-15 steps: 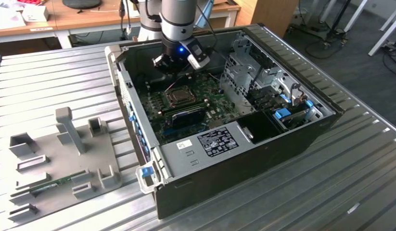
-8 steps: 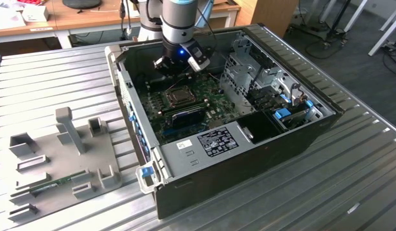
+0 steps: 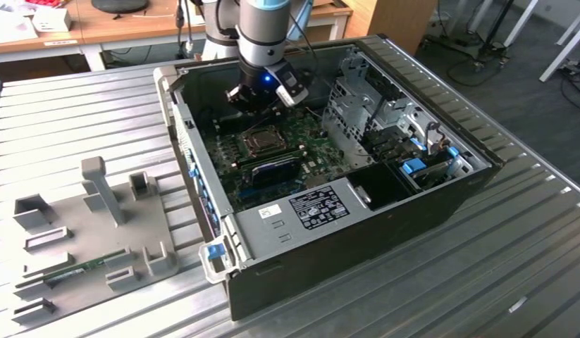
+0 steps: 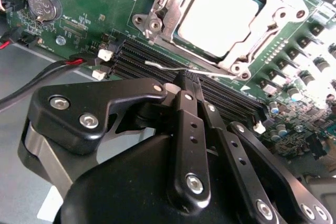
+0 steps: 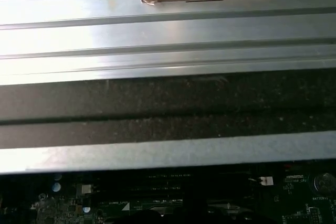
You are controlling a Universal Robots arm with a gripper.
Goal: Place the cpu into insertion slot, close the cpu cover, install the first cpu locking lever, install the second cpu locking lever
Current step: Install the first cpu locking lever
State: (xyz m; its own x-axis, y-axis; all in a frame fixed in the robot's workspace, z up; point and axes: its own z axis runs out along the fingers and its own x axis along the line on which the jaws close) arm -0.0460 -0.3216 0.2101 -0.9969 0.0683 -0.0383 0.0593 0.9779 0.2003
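The cpu (image 4: 218,17), with a pale metal top, lies in the insertion slot (image 3: 261,141) on the green motherboard (image 3: 309,151) inside the open computer case. The silver cpu cover (image 4: 252,38) lies flat around it. A thin wire locking lever (image 4: 157,65) runs along the socket's edge, over the black memory slots. My gripper (image 4: 185,80) is shut, and its black fingertips (image 4: 181,85) meet right at this lever. I cannot tell whether they pinch it or just touch it. In the exterior view my gripper (image 3: 266,95) hangs just behind the socket.
A silver drive cage (image 3: 374,105) and the case walls (image 3: 182,134) hem in the board. Red and black cables (image 4: 47,72) and a coin battery (image 4: 43,4) sit near the fingers. A grey fixture plate (image 3: 92,225) lies on the ribbed metal table (image 5: 168,30).
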